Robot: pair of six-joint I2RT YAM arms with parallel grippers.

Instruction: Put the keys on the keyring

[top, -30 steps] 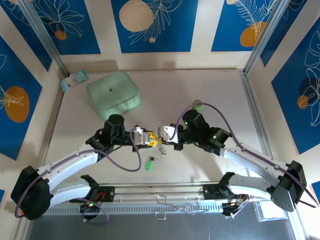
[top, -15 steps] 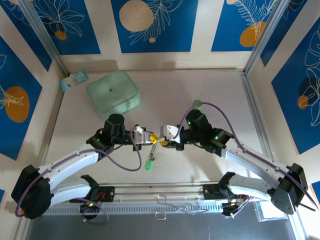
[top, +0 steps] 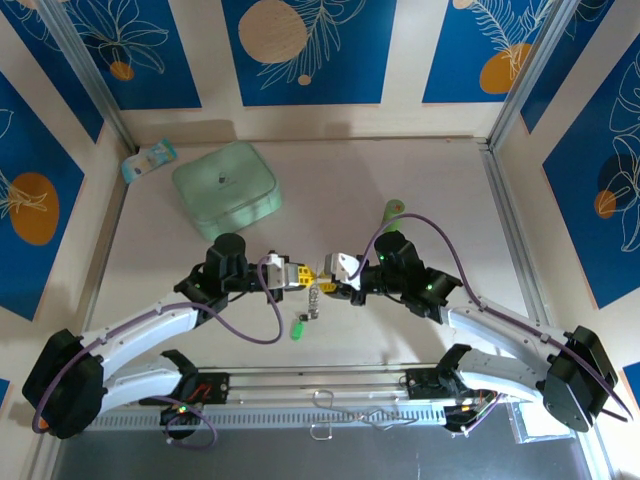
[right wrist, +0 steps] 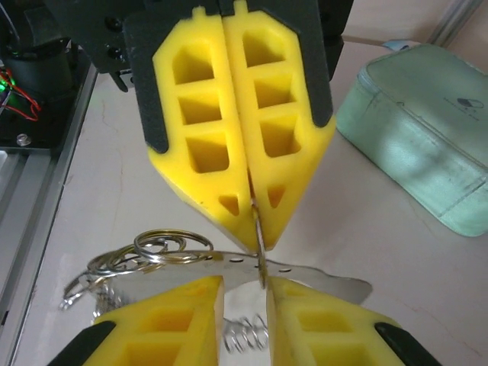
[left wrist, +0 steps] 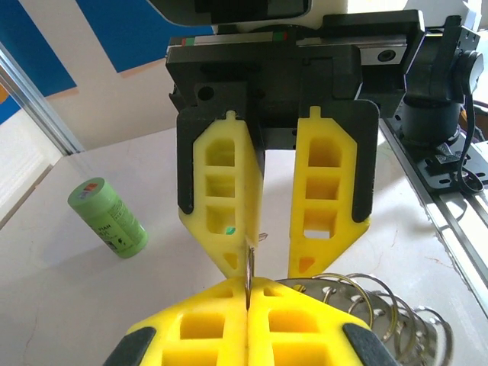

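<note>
On a pale table [top: 440, 200] ringed by blue leaf-print panels [top: 350, 70] sit a packet [top: 148, 160] and mint-green box [top: 226, 188] back left, one loose green key [top: 297, 328] centre front, and a green tube [top: 394, 211] right. Behind the key the left gripper [top: 303, 275] is clamped on the keyring [top: 314, 298], tip to tip with the right gripper [top: 325, 284]. Wrist cameras sharpen what the overhead blurs: the right jaws partly apart, pinching nothing, with the keyring's coils bunched alongside.

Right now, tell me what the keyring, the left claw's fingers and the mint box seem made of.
The keyring: polished metal; its coils and flat band mirror the light.
The left claw's fingers: matte yellow plastic, likely printed, with hollow cells.
The mint box: soft textured cover, perhaps fabric or faux leather, with a seam round the edge.
</note>
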